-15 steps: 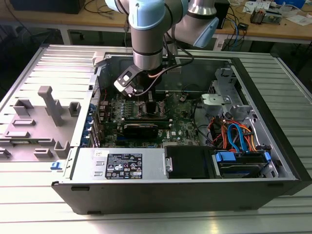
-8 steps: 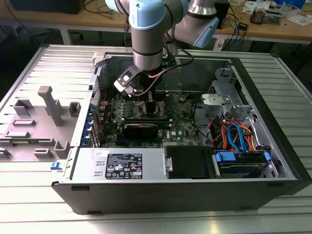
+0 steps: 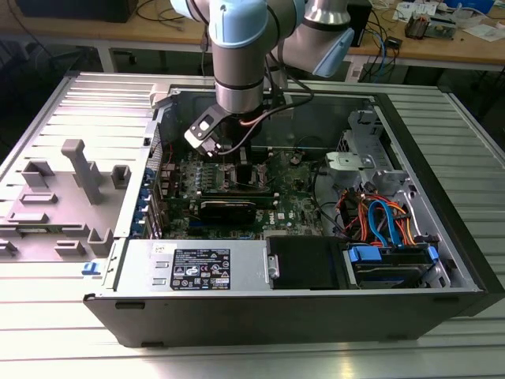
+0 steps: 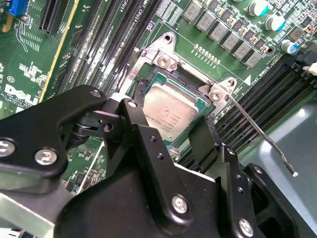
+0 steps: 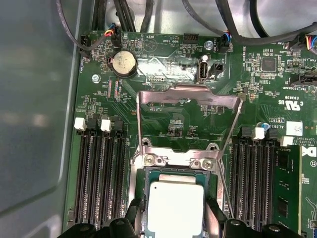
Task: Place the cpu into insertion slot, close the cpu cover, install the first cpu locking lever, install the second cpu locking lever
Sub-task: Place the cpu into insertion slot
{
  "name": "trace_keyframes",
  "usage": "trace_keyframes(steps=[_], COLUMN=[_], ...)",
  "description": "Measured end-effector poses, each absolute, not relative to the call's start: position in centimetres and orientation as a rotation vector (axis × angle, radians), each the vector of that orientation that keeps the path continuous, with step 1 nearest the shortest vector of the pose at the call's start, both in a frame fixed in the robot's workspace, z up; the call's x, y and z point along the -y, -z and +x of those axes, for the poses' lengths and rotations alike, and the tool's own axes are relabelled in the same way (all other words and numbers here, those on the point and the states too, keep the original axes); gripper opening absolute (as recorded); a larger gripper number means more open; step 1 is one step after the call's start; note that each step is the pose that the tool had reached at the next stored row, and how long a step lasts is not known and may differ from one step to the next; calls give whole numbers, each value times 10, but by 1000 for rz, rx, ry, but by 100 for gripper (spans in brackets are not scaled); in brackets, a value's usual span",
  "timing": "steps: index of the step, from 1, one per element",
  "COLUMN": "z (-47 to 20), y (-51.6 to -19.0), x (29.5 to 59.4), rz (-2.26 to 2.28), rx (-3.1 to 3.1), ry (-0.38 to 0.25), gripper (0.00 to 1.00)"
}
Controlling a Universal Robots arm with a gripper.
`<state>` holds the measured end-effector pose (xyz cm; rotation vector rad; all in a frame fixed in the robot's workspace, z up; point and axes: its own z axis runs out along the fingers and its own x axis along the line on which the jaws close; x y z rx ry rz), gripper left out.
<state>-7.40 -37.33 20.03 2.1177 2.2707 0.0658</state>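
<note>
**CPU seated, cover up**

We saw the cpu point(image 4: 171, 111) lying flat in the insertion slot point(image 5: 173, 157) of the green motherboard point(image 5: 163, 54). The gripper point(image 5: 174, 208) hung over it, jaws released, one each side of the chip. The cpu cover point(image 5: 188, 95) stood swung open; a locking lever point(image 4: 255, 127) stuck out free.

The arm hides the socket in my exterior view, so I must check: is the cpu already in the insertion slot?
Observer: Yes; in both wrist views the cpu lies flat in the insertion slot.
Operator: Is the cpu cover closed?
Observer: No; in the first wrist view the cpu cover is open, hinged back from the slot.
Operator: And the locking lever?
Observer: In the second wrist view one thin lever sticks out free, not latched.
</note>
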Motion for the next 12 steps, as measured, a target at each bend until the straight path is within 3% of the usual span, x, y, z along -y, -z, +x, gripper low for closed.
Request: trace_keyframes(steps=[9,10,11,12], z=[-73,-73,-73,-73], y=[-211,-214,-215,-217], x=[373,373,373,373], rz=[2114,2113,2113,2113], rx=[-2266,-2266,-2266,-2265], ry=[-56,-54,-53,-53], gripper=[62,54,54,48])
